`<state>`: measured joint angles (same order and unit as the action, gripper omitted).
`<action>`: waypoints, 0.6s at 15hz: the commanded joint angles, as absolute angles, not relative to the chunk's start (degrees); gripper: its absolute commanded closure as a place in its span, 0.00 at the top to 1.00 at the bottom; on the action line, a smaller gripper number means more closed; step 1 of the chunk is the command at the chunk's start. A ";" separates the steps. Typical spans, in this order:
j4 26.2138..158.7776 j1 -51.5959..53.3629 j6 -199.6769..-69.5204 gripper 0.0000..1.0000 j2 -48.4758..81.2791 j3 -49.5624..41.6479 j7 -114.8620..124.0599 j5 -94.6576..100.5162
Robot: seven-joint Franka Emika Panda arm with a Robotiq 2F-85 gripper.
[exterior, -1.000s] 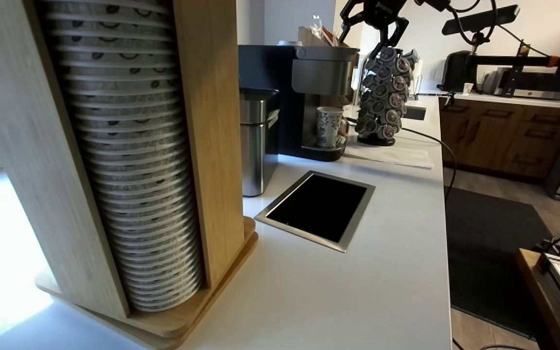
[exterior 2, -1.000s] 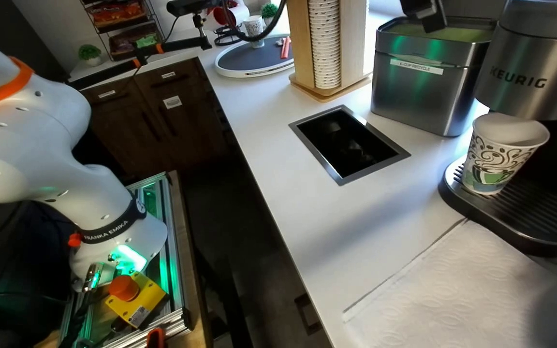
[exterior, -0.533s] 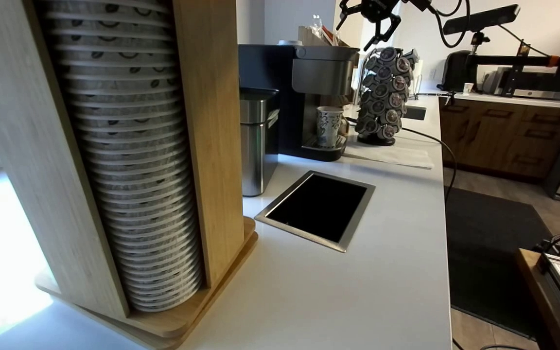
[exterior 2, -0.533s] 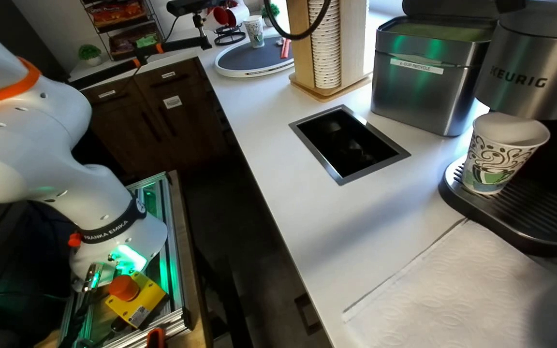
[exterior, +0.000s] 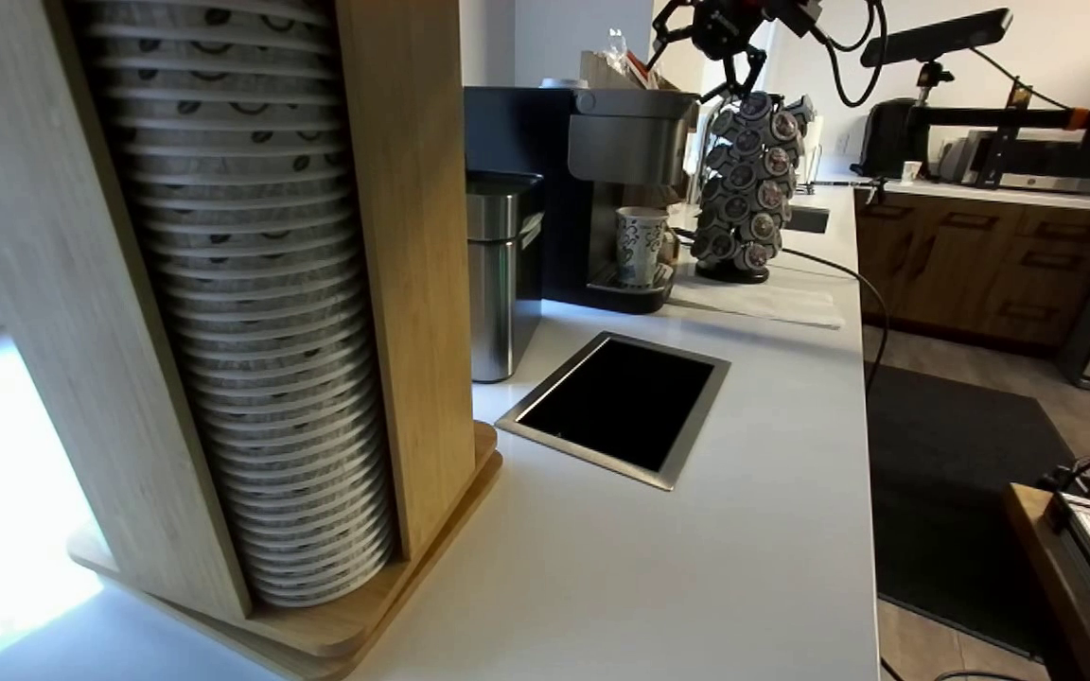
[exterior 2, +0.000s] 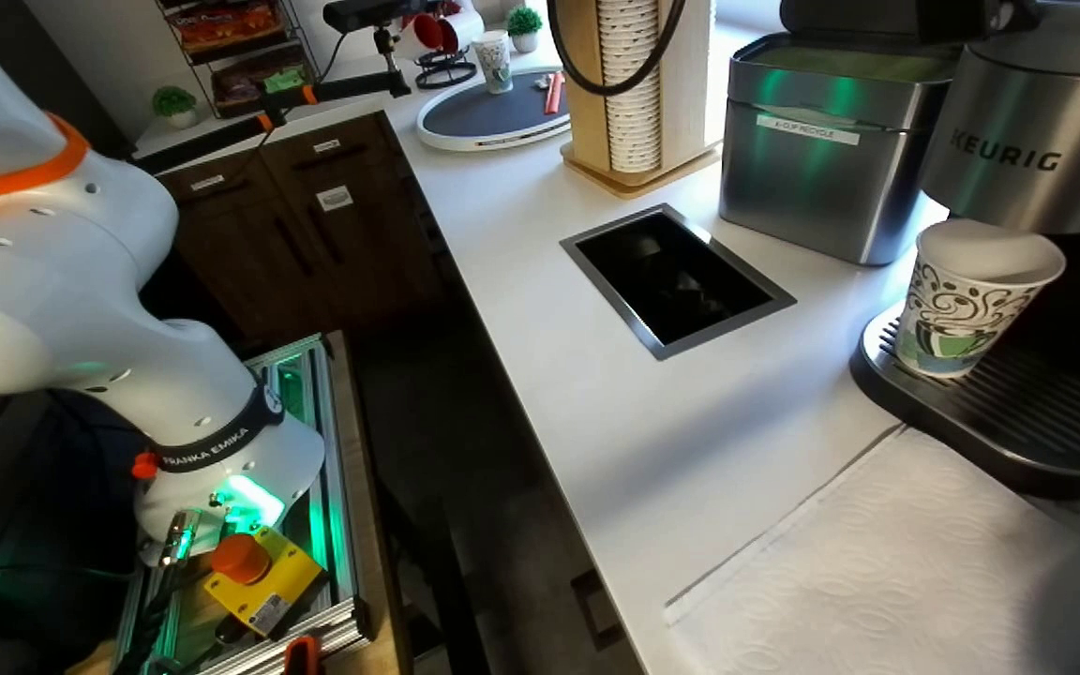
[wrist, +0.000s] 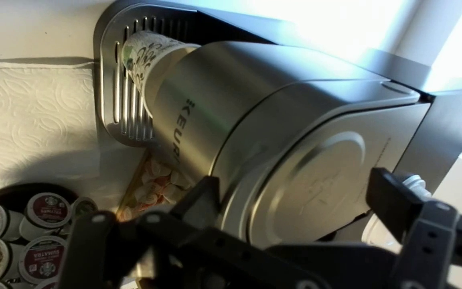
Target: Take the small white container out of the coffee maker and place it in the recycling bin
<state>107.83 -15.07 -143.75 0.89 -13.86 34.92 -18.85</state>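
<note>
Gaping jaws nr coffee mkr edge

Wooden stand: upright on the white counter, loaded with nested paper cups (rims form a ridged column). Pod rack: upright near the paper towel. Round tray: supports one patterned cup and a red item

The counter carries bin, coffee maker, paper towel.
</note>
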 commanded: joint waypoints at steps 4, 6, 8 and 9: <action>105.19 -14.72 -145.54 1.00 2.21 -14.01 31.61 -26.52; 105.01 -14.61 -145.31 1.00 1.47 -13.99 30.34 -27.95; 104.39 -14.53 -145.22 1.00 1.26 -14.01 29.39 -28.79; 103.87 -14.50 -145.20 1.00 1.32 -13.99 28.95 -29.35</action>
<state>106.60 -15.11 -143.76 0.23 -14.36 31.36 -25.67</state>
